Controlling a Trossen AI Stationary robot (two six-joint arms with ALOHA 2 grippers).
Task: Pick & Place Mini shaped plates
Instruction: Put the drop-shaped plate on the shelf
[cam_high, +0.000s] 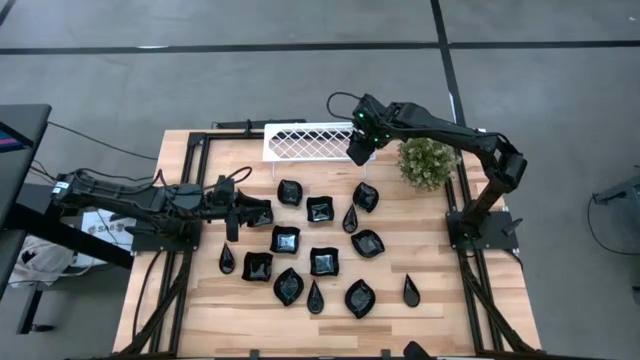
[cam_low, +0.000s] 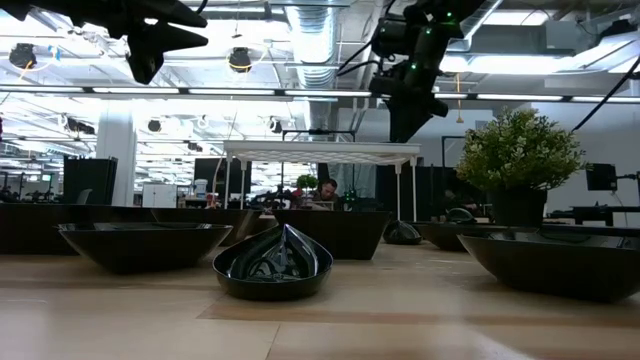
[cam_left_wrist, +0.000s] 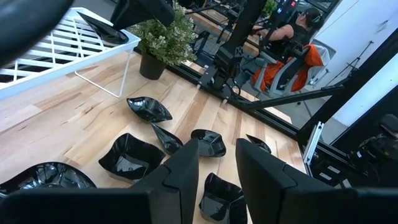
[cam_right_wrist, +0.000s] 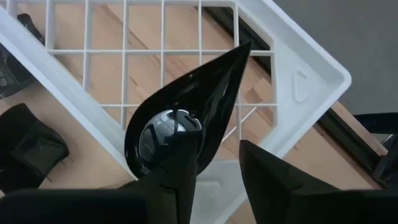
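Note:
Several mini shaped plates (cam_high: 320, 209), glossy black, lie spread over the wooden table; a teardrop one (cam_low: 273, 265) is nearest in the low view. One teardrop plate (cam_right_wrist: 186, 106) lies over the lattice at the right end of the white tray (cam_high: 300, 140), its pointed tip toward the tray's far long edge. My right gripper (cam_right_wrist: 219, 155) hangs open just above it, pointing steeply down, and one finger covers its round end. My left gripper (cam_high: 240, 213) waits open above the table's left side with nothing between its fingers (cam_left_wrist: 217, 162). My right gripper has one finger (cam_right_wrist: 177, 171) in front of the teardrop plate's round end (cam_right_wrist: 155, 134). The other finger stands clear over the tray's rim. Bare tray shows in the gap between them. That finger hides the spot, so I cannot tell whether it touches the plate.
A potted plant (cam_high: 428, 162) stands at the table's far right, close to the right arm. The tray stands on thin white legs (cam_low: 398, 190) along the far edge. Black frame rails (cam_high: 185, 150) border the table's left and right sides.

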